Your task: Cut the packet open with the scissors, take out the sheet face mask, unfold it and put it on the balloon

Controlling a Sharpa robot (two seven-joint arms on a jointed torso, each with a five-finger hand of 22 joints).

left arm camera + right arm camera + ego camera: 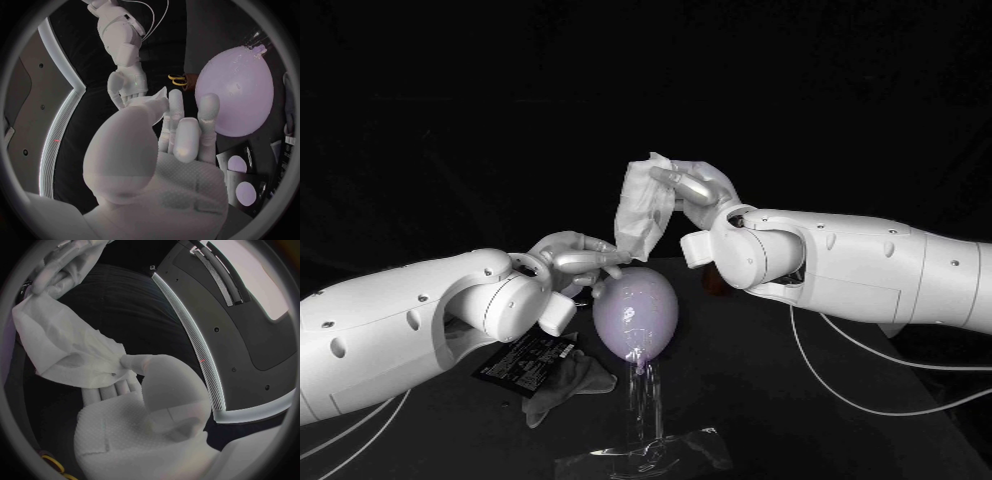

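Head view first: the right hand is up at the centre of the frame, fingers clamped on the top end of the mask. The mask hangs down, partly folded, towards the left hand at centre left. Just below them the balloon stands on its clear stand, bare. The opened packet lies lower left on the table.

Left wrist view: the left hand has a pale corner of the mask nipped between thumb and fingers. The balloon is close by, the scissors lie beyond, and the packet is nearby.

Right wrist view: the right hand pinches the mask tight. The sheet is stretched, rumpled, across to the left hand at its far end.

Risks now, as I judge them: pull the hands apart too hard and this thin sheet could tear or slip out of a pinch. It could also cling to itself and never open. And the left hand sits very near the balloon, so a careless nudge could tip it over on that slim stand.
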